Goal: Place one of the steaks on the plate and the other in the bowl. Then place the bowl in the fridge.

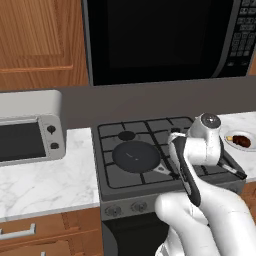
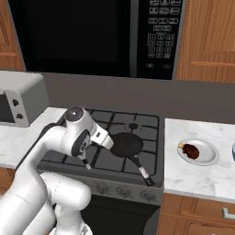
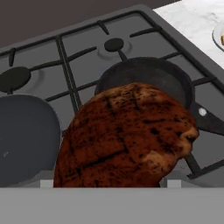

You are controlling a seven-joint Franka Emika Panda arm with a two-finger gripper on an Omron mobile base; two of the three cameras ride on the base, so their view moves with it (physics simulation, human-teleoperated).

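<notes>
While one steak (image 2: 191, 151) already lies on the plate (image 2: 206, 158), the gripper (image 3: 107, 186) grips the second steak (image 3: 124, 138) above the stove (image 2: 117, 137).
Carry it level past the plate to the bowl (image 2: 233, 151) — release low, centred.

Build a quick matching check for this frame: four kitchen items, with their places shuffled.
1 frying pan
2 plate
3 toaster oven
4 microwave

A above the stove
B on the stove grate
C on the right counter, with a steak on it
D on the left counter

Pairs: 1-B, 2-C, 3-D, 4-A
</notes>
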